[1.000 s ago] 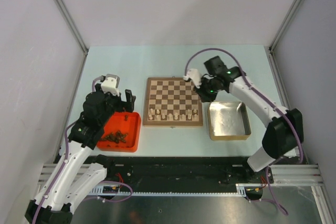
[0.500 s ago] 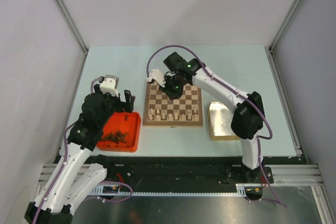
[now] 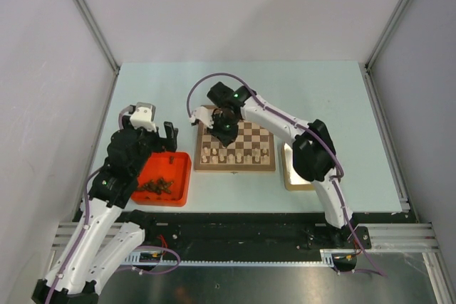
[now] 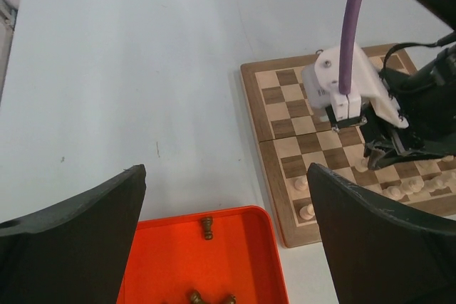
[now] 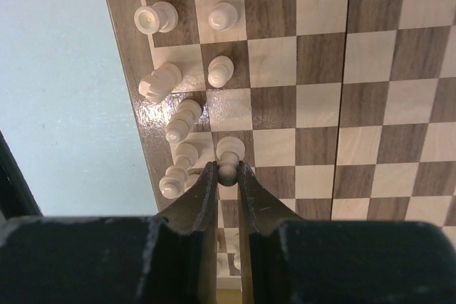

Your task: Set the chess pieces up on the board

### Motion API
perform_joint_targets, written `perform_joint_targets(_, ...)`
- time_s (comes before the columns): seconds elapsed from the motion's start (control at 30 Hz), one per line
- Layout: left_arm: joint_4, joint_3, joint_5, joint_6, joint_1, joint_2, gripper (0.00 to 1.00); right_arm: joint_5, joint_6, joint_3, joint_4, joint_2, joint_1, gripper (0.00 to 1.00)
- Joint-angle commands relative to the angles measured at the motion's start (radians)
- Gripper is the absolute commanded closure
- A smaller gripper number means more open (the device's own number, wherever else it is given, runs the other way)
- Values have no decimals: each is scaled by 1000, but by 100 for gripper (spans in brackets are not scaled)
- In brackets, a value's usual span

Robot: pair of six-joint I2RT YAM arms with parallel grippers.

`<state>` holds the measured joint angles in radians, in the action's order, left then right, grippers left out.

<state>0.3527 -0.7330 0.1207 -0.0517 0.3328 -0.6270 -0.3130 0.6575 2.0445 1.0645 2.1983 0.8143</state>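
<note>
Pale wooden pawn (image 5: 229,149) pinched in the right gripper's (image 5: 228,170) nearly closed jaws, among other pale chessmen (image 5: 184,120) along the chessboard's (image 5: 120,26) edge on the counter (image 5: 57,69); left gripper (image 4: 224,176), jaws wide and empty, above red tray (image 4: 242,261).

The right pincer (image 5: 226,170) has swung from the board's (image 3: 249,149) right edge to its left side.
</note>
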Motion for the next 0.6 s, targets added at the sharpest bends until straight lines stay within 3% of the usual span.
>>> perform_joint_targets(0.0,-34,3,59,26,-8,30,0,-9,-12,42,22,18,14,92)
perform_joint_targets(0.57,-38,6,59,24,-8,47,0,15,-12,54,12,86,40,89)
